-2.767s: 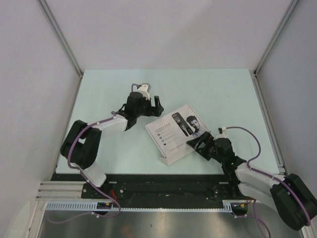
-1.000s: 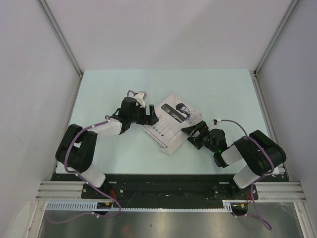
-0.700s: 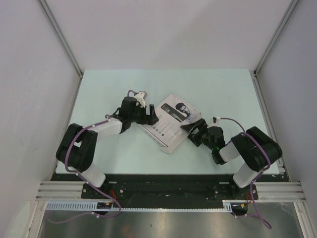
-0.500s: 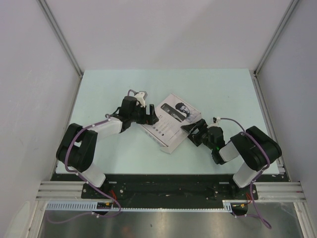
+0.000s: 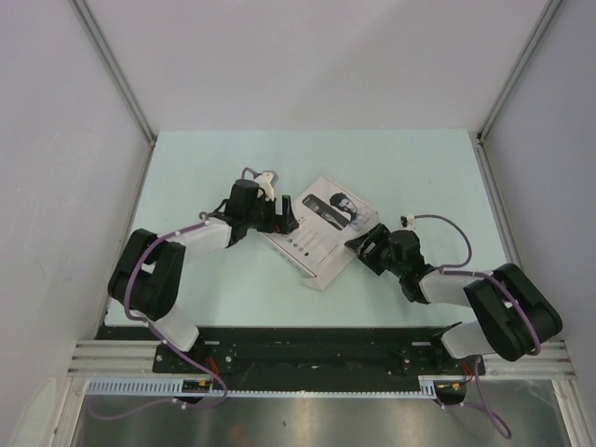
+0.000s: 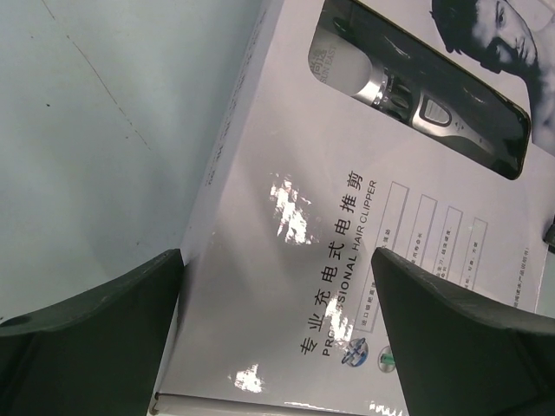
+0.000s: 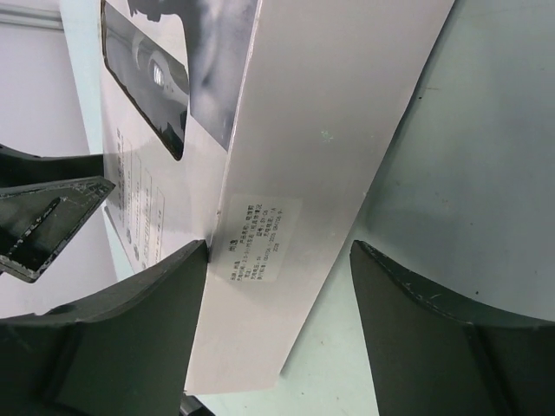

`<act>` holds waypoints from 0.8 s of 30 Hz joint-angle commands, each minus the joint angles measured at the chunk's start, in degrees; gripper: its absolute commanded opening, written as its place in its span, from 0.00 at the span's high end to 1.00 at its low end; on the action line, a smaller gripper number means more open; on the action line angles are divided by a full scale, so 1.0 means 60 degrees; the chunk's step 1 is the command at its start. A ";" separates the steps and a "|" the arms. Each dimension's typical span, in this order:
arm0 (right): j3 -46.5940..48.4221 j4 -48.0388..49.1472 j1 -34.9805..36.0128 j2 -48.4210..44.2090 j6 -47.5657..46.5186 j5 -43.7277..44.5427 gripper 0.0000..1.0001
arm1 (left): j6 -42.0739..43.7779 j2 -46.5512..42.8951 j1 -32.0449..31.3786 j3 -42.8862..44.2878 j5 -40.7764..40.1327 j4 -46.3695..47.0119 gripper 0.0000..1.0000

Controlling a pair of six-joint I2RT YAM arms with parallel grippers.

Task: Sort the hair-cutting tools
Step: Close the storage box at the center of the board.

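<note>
The hair-cutting tools themselves are hidden; only a printed clipper picture shows on the lid of the flat white box point(image 5: 321, 235), which lies closed on the table. My left gripper point(image 5: 285, 216) is open at the box's left end. In the left wrist view its fingers point(image 6: 87, 325) stand wide over the lid point(image 6: 347, 199), one by the box's left edge. My right gripper point(image 5: 365, 248) is open at the box's right end. In the right wrist view it point(image 7: 279, 251) straddles the box's side wall point(image 7: 329, 113), the left finger point(image 7: 113, 329) against the lid's edge and the other clear of the box.
The pale green table point(image 5: 410, 177) is walled by white panels with metal corner posts point(image 5: 116, 70) at the back. Both arm bases sit on the black rail point(image 5: 307, 349) at the near edge.
The right arm's elbow has drawn in toward the box and away from the table's front edge, while its gripper stays at the box's end with jaws a little narrower. The left arm and box have shifted too.
</note>
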 commanded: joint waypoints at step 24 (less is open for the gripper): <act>0.2170 -0.3353 -0.1936 -0.2250 -0.3041 0.0981 0.18 | -0.1204 -0.3238 -0.0096 -0.1175 -0.1467 -0.0188 0.00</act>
